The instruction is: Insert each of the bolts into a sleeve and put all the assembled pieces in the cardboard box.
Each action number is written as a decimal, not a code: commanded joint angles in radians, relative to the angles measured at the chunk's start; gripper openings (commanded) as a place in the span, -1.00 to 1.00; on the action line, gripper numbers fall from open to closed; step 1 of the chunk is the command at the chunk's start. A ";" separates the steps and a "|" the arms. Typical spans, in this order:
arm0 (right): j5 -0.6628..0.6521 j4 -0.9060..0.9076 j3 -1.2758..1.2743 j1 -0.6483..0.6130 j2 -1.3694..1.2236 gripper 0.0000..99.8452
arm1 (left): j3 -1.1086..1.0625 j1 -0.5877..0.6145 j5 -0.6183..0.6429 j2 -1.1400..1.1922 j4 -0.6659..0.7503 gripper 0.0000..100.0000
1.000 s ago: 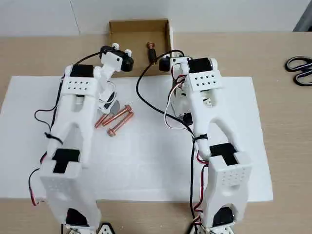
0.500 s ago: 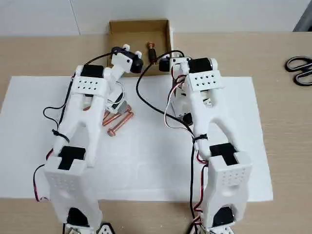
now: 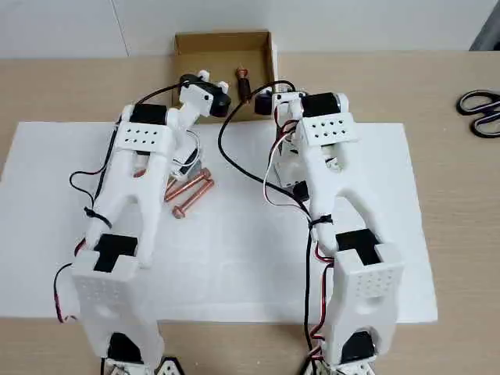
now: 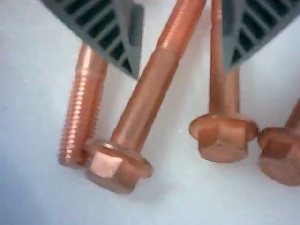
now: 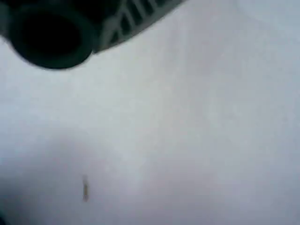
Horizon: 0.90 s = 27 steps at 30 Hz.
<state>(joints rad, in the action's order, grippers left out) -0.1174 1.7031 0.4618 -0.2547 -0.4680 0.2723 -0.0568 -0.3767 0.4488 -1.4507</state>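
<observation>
One copper piece (image 3: 243, 82) lies inside the cardboard box (image 3: 223, 41), close to a side wall. I think that one is done. A small heap of bolts (image 3: 187, 191) lies on the white sheet (image 3: 234, 258), near the box but outside it, so most of the job is left. The left claw (image 4: 180, 65) hangs low over the heap with its two fingers (image 4: 108, 33) spread wide and one long bolt (image 4: 145, 103) between them. It pinches nothing. I cannot tell which copper bits are sleeves. Each bolt needs a sleeve, then a trip into the box.
</observation>
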 commanded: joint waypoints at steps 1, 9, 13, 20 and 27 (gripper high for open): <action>-0.011 0.015 0.015 0.001 0.067 -0.99 | 0.042 -0.040 -0.005 0.020 0.012 -0.78; -0.011 0.015 0.015 0.001 0.067 -0.99 | 0.090 -0.051 -0.005 0.091 0.014 -0.79; -0.011 0.015 0.015 0.001 0.067 -0.99 | 0.127 -0.038 -0.005 0.123 0.012 -0.79; -0.011 0.015 0.015 0.001 0.067 -0.99 | 0.130 -0.038 -0.005 0.181 0.017 -0.79; -0.011 0.015 0.015 0.001 0.065 -0.99 | 0.130 -0.041 -0.002 0.187 0.040 -0.79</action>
<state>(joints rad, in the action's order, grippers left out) -0.1174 1.7031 0.4618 -0.2547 -0.4680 0.3721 -0.0997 -0.3828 0.6406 -1.4400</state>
